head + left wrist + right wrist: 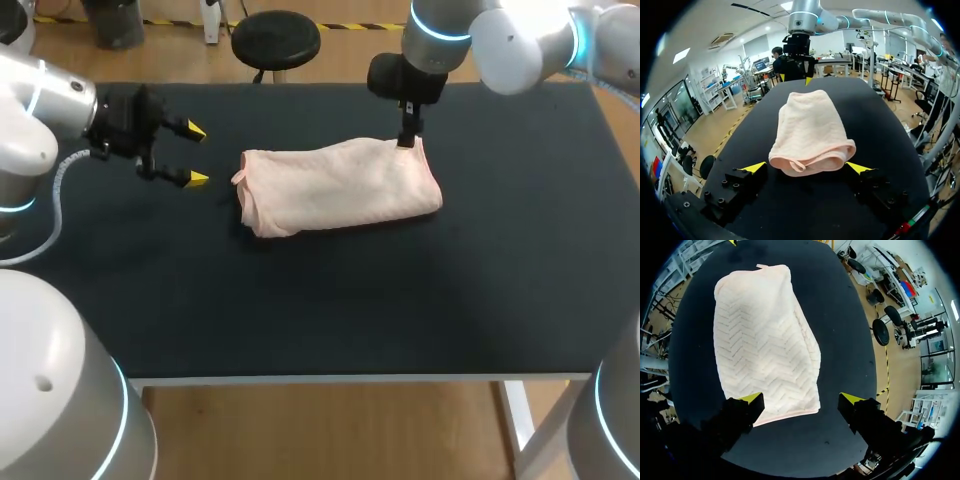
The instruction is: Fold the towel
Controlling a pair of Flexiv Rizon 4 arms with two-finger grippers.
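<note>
on the black tabletop (300,320) the folded pink towel (340,188) lies in the middle, the left gripper (196,154) gaping wide and empty just off its left end, the right gripper (801,400) spread wide, holding nothing, over its far right corner.

head view, right end effector (409,138): yellow tips lost behind its own body, so no clue if it touches the towel (340,187) | surface (300,310): front corners buried under the arm bases (60,400), right side runs out of shot
</note>
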